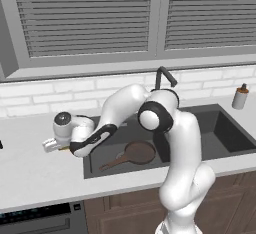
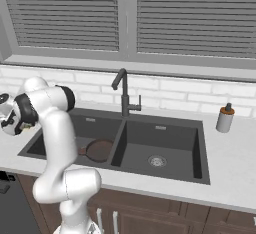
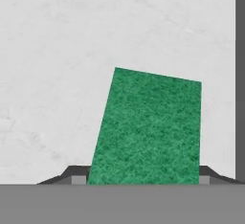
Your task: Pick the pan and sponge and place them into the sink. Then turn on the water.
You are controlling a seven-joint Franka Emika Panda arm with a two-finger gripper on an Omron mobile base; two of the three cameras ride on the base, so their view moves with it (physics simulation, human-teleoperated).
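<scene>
A pale marbled counter [image 3: 57, 50] is seen beneath the hand, left of the dark sink [image 1: 225, 133], where the pan [image 1: 135, 154] already lies; the green sponge [image 3: 148, 127] is held tilted above it, bracketed by the gripper [image 3: 143, 177]; the fingers [image 3: 76, 175] are set against its two sides, apparently closed on it; it is judged light, soft and compressible, best pinched across its flanks.

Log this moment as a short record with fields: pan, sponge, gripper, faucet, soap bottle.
pan: lying in the left basin of the sink
sponge: green face up, held above the counter left of the sink, between the fingers
gripper: raised well above the counter, fingers either side of the sponge
faucet: no water visible
soap bottle: upright on the counter, right of the sink
</scene>
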